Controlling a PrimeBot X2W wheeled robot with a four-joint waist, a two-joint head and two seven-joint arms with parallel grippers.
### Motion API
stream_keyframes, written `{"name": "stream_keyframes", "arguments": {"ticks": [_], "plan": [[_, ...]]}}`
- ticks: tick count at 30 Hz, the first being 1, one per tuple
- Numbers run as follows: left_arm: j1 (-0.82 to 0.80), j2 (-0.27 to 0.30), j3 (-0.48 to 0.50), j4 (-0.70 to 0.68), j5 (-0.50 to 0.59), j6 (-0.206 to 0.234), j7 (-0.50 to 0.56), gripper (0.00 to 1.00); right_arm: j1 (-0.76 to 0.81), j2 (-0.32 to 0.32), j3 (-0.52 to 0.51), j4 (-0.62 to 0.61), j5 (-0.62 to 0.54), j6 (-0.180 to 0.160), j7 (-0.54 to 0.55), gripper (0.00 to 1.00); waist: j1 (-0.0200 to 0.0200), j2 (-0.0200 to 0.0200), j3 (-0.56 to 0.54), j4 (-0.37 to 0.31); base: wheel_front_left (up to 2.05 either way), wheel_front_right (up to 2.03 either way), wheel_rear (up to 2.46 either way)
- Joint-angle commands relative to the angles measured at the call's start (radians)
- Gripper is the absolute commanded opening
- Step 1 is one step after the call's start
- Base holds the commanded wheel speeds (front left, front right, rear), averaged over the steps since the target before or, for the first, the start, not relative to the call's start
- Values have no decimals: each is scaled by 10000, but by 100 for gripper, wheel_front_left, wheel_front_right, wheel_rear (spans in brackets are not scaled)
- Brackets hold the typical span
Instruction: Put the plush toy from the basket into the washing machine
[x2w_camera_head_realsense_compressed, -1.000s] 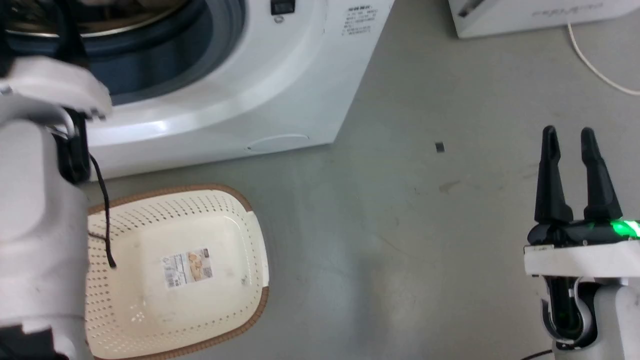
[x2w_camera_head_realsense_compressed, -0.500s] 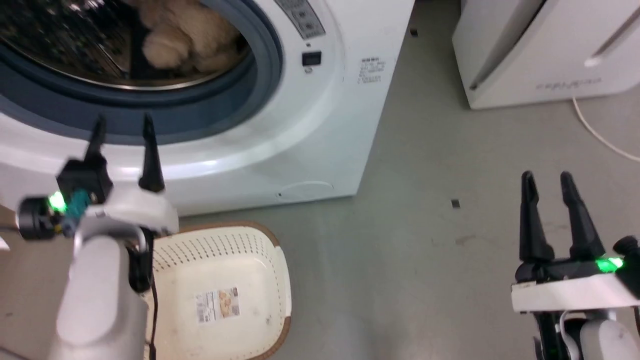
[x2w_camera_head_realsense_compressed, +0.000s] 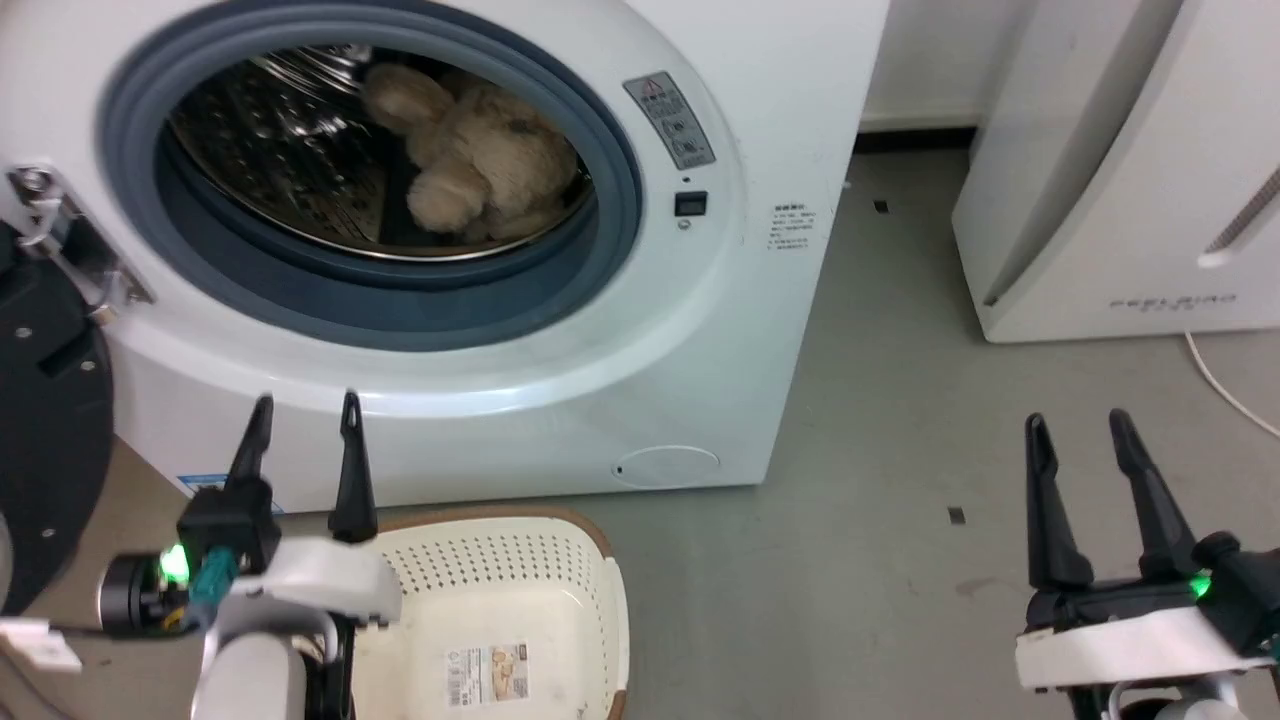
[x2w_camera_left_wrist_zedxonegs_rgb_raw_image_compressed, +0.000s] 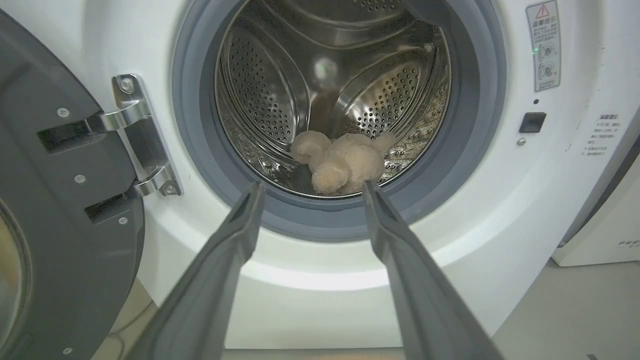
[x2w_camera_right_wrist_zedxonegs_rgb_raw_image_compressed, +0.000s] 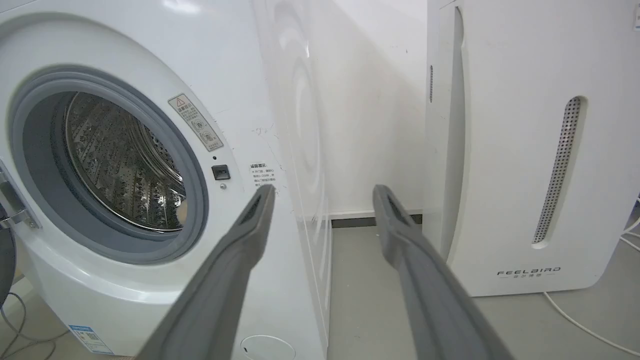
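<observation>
The beige plush toy (x2w_camera_head_realsense_compressed: 480, 160) lies inside the steel drum of the white washing machine (x2w_camera_head_realsense_compressed: 700, 330), near the front of the porthole; the left wrist view looks straight at the plush toy (x2w_camera_left_wrist_zedxonegs_rgb_raw_image_compressed: 342, 162). The cream basket (x2w_camera_head_realsense_compressed: 520, 600) stands on the floor in front of the machine, with just its paper label inside. My left gripper (x2w_camera_head_realsense_compressed: 305, 415) is open and holds nothing, raised above the basket's left end, below the porthole. At the lower right my right gripper (x2w_camera_head_realsense_compressed: 1075, 430) hangs open over the floor. The black-rimmed door (x2w_camera_head_realsense_compressed: 45, 440) stands swung open at the left.
A white slanted FEELBIRD appliance (x2w_camera_head_realsense_compressed: 1120, 170) stands to the right of the washer, with a white cable (x2w_camera_head_realsense_compressed: 1225, 385) on the floor beside it. Grey floor (x2w_camera_head_realsense_compressed: 880, 540) lies open between the two. The door hinge (x2w_camera_left_wrist_zedxonegs_rgb_raw_image_compressed: 140, 135) is at the porthole's left.
The head camera has tilted up, so the whole porthole and plush toy come into view. The left arm has drawn back from the drum and now sits low over the basket.
</observation>
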Motion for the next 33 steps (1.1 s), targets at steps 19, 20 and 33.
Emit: {"name": "stream_keyframes", "arguments": {"ticks": [19, 20, 33], "plan": [[2563, -565, 213, -1370, -75, -99, -53, 100, 1033, -4, -226, -207, -723, -7, -47, 100, 2, 0, -984, 666, 0, 0, 0], [2588, -579, 203, -1364, -56, -99, -53, 100, 1057, -4, -228, -184, -726, -7, -47, 100, 2, 0, -1004, 690, 0, 0, 0], [2478, -589, 137, -1396, 16, -84, 164, 0, 859, 0, -163, -149, -744, 0, 166, 0, 2, 0, -1029, 692, 0, 0, 0]]}}
